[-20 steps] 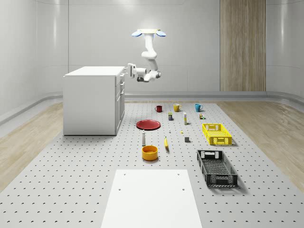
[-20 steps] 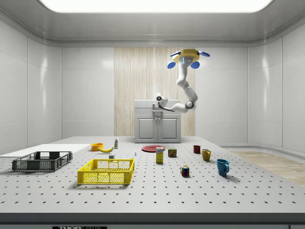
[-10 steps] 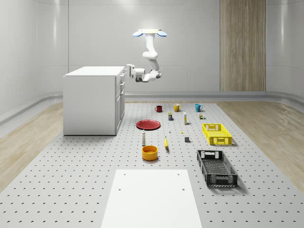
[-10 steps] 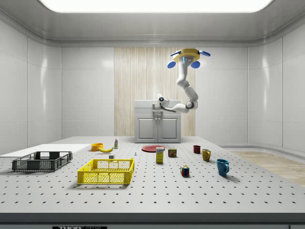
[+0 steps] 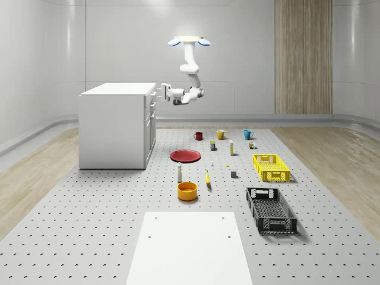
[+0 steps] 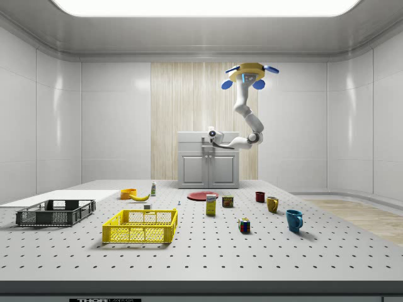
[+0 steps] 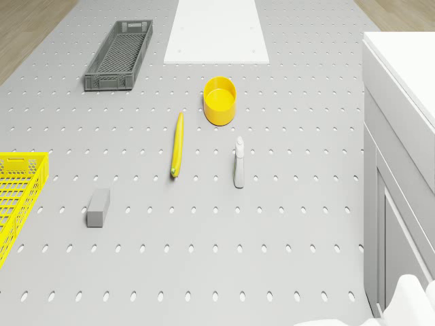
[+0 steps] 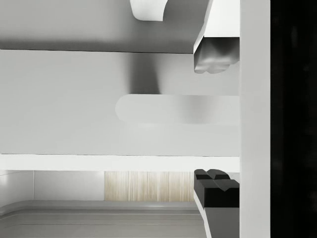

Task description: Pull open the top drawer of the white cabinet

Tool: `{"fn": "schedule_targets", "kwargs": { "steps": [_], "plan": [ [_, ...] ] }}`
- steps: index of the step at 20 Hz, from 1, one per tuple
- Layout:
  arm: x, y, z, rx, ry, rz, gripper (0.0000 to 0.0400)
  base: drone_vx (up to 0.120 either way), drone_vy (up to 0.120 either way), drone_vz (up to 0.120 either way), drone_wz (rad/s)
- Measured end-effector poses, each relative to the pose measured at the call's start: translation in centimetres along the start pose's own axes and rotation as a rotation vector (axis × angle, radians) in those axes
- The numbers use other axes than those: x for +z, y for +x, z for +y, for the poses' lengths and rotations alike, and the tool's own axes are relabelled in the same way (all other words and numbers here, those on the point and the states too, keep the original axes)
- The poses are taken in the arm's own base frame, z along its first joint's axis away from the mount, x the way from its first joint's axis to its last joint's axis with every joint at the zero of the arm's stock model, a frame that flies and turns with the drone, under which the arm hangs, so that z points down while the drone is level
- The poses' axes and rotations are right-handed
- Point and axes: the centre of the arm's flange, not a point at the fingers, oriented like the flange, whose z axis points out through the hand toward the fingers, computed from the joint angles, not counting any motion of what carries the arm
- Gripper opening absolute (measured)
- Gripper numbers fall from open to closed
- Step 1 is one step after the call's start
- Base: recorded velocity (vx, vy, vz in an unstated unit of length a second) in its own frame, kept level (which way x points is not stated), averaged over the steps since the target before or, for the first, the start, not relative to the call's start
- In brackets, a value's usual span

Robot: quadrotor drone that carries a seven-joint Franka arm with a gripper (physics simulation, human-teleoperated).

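Note:
The white cabinet [image 5: 114, 126] stands on the perforated floor at the whole-scene view's left, its front facing right. The drone [image 5: 189, 41] hovers high in front of it, over the floor beside the red plate [image 5: 185, 155]. Its arm bends down and back to the cabinet's top front edge. My gripper [image 5: 160, 93] is level with the top drawer [image 5: 152, 98]. In the wrist view the drawer front [image 8: 59, 99] is close up. Its pale bar handle [image 8: 168, 109] lies between my two fingertips [image 8: 212, 58], with gaps on both sides. The gripper [image 8: 213, 121] is open.
In front of the cabinet lie a spray bottle [image 7: 238, 163], a banana [image 7: 177, 144], a yellow bowl [image 7: 219, 100] and a grey block [image 7: 98, 207]. A black crate [image 5: 271, 209], a yellow crate [image 5: 271, 167], three mugs [image 5: 221, 134] and a white mat [image 5: 190, 246] lie farther out.
The gripper has dropped a little at the cabinet's top front edge. The drone has drifted slightly toward the whole-scene view's right. The drawer shows no clear movement.

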Motion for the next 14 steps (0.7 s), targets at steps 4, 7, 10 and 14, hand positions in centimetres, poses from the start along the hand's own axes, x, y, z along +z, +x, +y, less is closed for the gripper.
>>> {"fn": "schedule_targets", "kwargs": {
  "steps": [4,7,10,14],
  "plan": [
    [-0.11,-0.12,-0.19,0.005,-0.002,-0.004,0.0300,0.000,-0.050,0.000,0.000],
    [-0.15,-0.16,-0.25,0.008,-0.003,-0.006,0.0302,0.000,-0.080,0.000,0.000],
    [-0.16,-0.18,-0.29,0.009,-0.004,-0.007,0.0304,0.000,0.000,0.000,0.000],
    [-0.17,-0.19,-0.30,0.010,-0.004,-0.007,0.0305,0.000,-0.110,0.000,0.000]
  ]
}}
